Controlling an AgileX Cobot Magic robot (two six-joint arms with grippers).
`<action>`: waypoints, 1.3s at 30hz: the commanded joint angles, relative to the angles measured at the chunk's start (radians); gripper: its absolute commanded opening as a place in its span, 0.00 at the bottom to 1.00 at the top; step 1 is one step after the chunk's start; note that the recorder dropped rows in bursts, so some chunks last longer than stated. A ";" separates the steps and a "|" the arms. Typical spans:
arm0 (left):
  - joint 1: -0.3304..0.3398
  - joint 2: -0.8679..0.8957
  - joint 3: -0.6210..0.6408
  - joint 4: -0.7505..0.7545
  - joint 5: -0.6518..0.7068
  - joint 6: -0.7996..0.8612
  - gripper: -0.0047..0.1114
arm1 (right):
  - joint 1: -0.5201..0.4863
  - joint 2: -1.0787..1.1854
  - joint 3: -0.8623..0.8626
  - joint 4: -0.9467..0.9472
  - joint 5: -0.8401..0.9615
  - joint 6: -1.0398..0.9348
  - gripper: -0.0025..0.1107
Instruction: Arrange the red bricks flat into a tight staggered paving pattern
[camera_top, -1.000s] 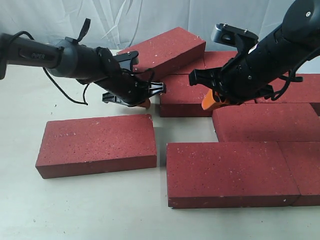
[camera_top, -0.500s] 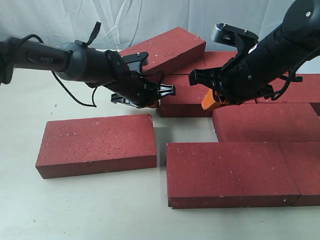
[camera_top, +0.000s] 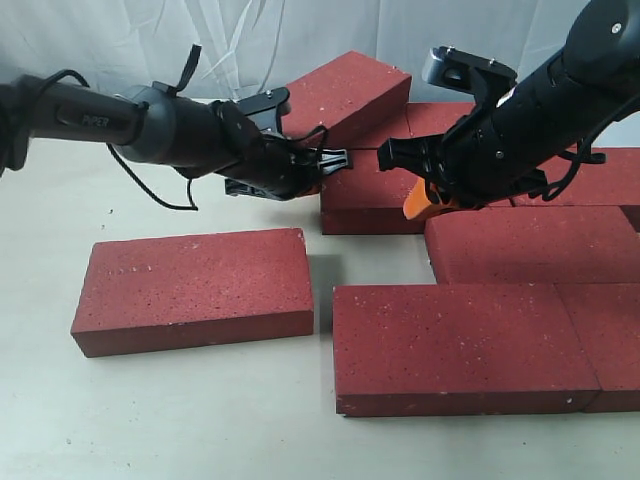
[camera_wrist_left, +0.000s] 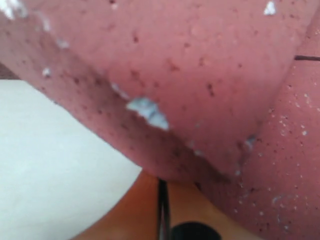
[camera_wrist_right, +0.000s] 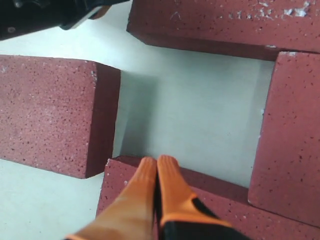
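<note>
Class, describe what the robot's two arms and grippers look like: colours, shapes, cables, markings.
Both arms are black, rounded tubes. The left arm bears white lettering and a loose black cable. The right arm carries a grey box. The left gripper and right gripper have orange fingers.

Non-task items: work surface and backdrop

Tabletop: flat, matte, cream-coloured, uniform finish; bare areas show at the front and left of the exterior view, and a patch shows in each wrist view. Backdrop: pale white sheet with soft creases, set behind the table's far edge.
</note>
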 joint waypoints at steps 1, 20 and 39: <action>-0.026 -0.004 -0.001 -0.028 -0.044 0.000 0.04 | 0.001 -0.009 -0.001 -0.006 0.001 -0.006 0.02; 0.074 -0.108 -0.001 0.124 0.309 0.000 0.04 | 0.001 -0.009 -0.001 -0.006 0.011 -0.023 0.02; 0.116 -0.514 0.191 0.377 0.454 -0.005 0.04 | 0.001 -0.010 -0.001 0.001 0.058 -0.049 0.02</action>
